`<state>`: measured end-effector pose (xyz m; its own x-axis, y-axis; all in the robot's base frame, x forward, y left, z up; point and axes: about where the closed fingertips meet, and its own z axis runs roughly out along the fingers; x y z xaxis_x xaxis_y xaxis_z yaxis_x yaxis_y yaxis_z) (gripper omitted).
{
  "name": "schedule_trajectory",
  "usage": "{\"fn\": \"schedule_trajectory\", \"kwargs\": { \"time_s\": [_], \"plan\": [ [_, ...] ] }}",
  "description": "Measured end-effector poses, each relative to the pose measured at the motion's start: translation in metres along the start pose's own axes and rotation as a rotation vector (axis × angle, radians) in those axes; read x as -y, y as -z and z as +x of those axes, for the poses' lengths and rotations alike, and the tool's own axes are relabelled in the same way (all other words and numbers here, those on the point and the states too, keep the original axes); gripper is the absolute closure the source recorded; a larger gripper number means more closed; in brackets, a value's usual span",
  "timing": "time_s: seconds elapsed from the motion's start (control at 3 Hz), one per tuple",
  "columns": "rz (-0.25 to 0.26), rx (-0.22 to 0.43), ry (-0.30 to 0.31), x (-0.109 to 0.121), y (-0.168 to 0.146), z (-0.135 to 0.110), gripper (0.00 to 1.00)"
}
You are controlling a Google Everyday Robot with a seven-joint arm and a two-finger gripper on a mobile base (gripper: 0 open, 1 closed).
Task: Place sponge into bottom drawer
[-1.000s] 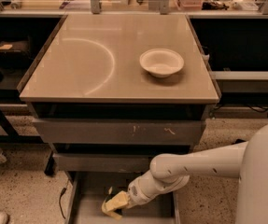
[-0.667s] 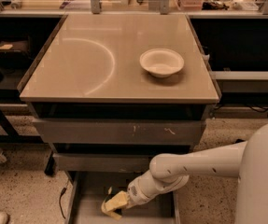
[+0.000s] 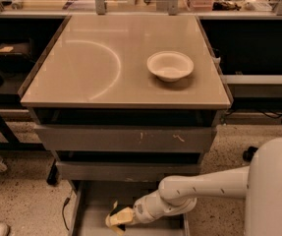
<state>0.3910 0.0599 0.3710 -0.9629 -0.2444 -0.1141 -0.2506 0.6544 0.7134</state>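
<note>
The bottom drawer (image 3: 95, 204) is pulled open under the table, showing its flat grey floor and thin side rails. My gripper (image 3: 115, 219) reaches in from the right on a white arm and hangs low over the drawer floor, near its middle. Between its pale yellow fingers (image 3: 122, 215) sits the sponge (image 3: 116, 210), yellow with a dark side, and the gripper is shut on it. The sponge's yellow and dark ends show; the rest is hidden by the fingers.
A white bowl (image 3: 170, 66) stands on the tan table top (image 3: 91, 63). Two grey drawers (image 3: 126, 139) above the open one are closed. My white base (image 3: 273, 191) fills the lower right. Dark shelving flanks the table on both sides.
</note>
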Motion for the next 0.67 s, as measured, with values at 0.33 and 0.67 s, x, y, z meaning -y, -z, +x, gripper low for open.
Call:
{"fn": "schedule_trajectory", "kwargs": {
  "time_s": [0.33, 0.67],
  "plan": [
    [0.000, 0.098, -0.035, 0.025, -0.019, -0.010, 1.00],
    [-0.025, 0.145, -0.073, 0.048, -0.043, -0.017, 1.00]
  ]
}}
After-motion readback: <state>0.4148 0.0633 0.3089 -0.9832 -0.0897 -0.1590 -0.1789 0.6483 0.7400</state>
